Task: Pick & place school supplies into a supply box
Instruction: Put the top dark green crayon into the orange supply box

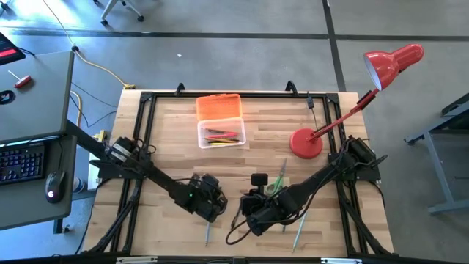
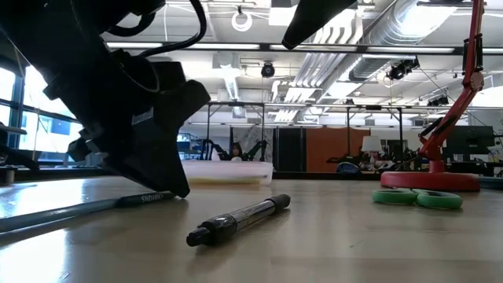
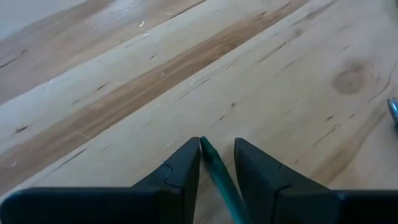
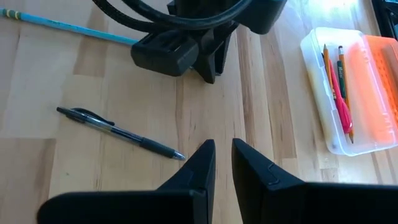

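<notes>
1. The left claw (image 3: 216, 163) is hovering low over the front of the table (image 1: 176, 139), its fingers drawn narrow around a teal pencil (image 3: 219, 180); whether they are truly pinching it cannot be told.
2. The pencil is lying between the fingertips, seemingly so it can be lifted lengthwise.
3. The right claw (image 4: 222, 163) is hanging nearby, fingers narrow and holding nothing, apparently waiting its turn.
4. Just ahead of it, a black pen (image 4: 118, 132) is lying flat on the wood; the same teal pencil (image 4: 65, 26) is resting beyond.
5. Green scissors (image 2: 416, 197) are sitting near the base of the red lamp (image 1: 305, 143).
6. The supply box (image 1: 220, 133) is standing at the table's far side, its orange lid (image 1: 219, 107) folded back so supplies can drop in; several pencils are already lying inside.
7. Writing on the dark pencil (image 2: 78, 207) is showing in the low view but cannot be read.
</notes>
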Motion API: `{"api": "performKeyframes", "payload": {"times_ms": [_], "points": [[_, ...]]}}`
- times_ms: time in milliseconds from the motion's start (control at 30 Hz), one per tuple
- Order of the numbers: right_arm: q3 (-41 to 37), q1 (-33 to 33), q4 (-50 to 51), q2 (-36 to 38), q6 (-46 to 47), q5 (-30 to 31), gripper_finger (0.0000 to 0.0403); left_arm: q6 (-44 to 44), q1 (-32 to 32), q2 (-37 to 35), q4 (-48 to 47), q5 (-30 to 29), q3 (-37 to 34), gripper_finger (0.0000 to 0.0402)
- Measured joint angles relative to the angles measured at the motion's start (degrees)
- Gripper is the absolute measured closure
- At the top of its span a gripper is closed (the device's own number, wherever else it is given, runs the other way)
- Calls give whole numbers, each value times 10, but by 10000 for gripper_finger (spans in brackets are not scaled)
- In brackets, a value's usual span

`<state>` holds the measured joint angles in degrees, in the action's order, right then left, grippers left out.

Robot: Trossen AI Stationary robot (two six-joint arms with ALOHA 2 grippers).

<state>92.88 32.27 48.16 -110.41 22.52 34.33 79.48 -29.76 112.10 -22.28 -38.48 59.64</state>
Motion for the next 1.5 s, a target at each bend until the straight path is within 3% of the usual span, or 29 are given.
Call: {"api": "performKeyframes", "payload": {"times_ms": [200,367,433,633,800,1033,1200,1333,1500], "points": [[0,-2,0,0,-5,0,371,23,0,15,1,-20,0,285],[0,-2,-1,0,-5,0,371,40,0,32,22,-47,-1,370],[0,-2,-3,0,-5,0,371,46,2,40,37,-62,1,386],[0,-2,-10,0,-5,0,370,10,27,29,31,-75,3,363],[0,-3,-17,0,-5,0,370,-98,69,-5,19,-62,14,392],[0,-2,-21,0,-5,-1,371,-264,152,-88,29,-62,26,372],[0,-3,-22,0,-5,-1,371,-326,197,-117,26,10,27,392],[0,-3,-22,0,-5,-2,370,-319,196,-115,-33,23,26,374],[0,-3,-21,0,-5,-2,370,-180,165,-134,-239,19,25,342]]}}
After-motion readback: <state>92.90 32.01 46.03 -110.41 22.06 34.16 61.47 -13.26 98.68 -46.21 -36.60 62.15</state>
